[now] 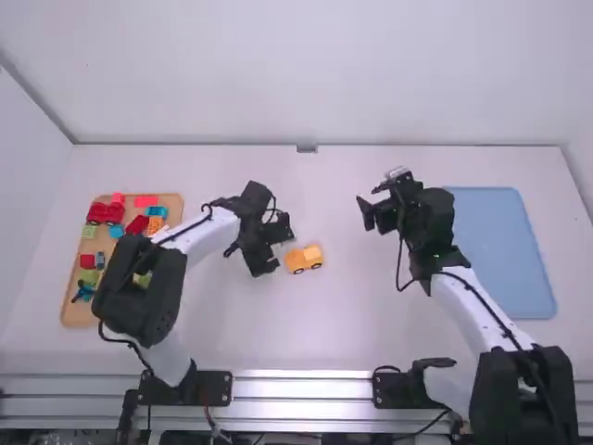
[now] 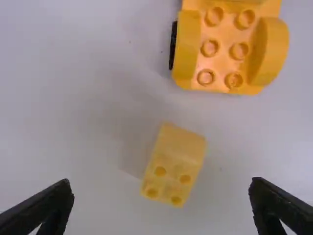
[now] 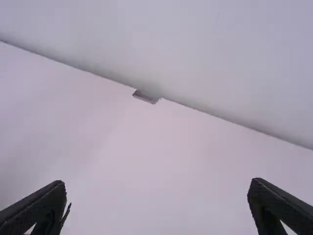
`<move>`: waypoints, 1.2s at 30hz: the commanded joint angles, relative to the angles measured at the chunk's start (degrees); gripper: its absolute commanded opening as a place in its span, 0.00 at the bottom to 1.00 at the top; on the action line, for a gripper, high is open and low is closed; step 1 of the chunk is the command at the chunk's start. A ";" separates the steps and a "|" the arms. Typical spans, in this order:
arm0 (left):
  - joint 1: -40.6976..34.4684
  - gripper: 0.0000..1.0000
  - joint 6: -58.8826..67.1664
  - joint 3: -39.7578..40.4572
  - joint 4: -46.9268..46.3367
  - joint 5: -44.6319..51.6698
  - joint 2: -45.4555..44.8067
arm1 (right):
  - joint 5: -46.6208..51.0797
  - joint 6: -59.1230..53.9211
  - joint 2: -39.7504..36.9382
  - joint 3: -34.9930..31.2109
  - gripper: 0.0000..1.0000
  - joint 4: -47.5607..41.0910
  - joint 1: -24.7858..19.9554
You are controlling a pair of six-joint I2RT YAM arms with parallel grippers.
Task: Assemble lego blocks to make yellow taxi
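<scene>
Left tool (image 2: 161,182), right tool (image 3: 157,182): wide open, empty. Yellow sloped plastic brick (image 2: 172,170) beneath left tool, long axis roughly crosswise to closure.

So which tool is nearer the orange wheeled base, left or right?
Left. The left tool is just left of the orange wheeled base; the right tool is farther off, to its right and farther back.

The high view looks forward and down from above and behind both arms, far enough back to take in the table (image 1: 324,334) and wall (image 1: 306,74). The left wrist view looks steeply down, close over the car (image 2: 227,54), which the high view shares. The right wrist view faces across to the table's far edge, sharing its tab (image 3: 145,97) with the high view.
</scene>
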 commanded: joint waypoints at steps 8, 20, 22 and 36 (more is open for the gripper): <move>-0.04 0.87 0.79 0.74 0.85 0.46 6.23 | -3.93 0.74 -1.03 -0.28 0.98 0.24 -0.79; -0.15 0.53 -2.21 0.72 1.75 0.44 6.49 | -3.48 0.57 -1.03 -0.28 0.98 0.11 -0.76; -0.17 0.52 -2.19 0.50 1.79 0.76 6.49 | -3.52 0.57 -1.03 -0.28 0.98 0.09 -0.76; -0.17 0.49 -3.72 -1.90 4.48 -0.66 6.51 | -3.54 0.57 -1.03 -0.28 0.98 0.04 -0.76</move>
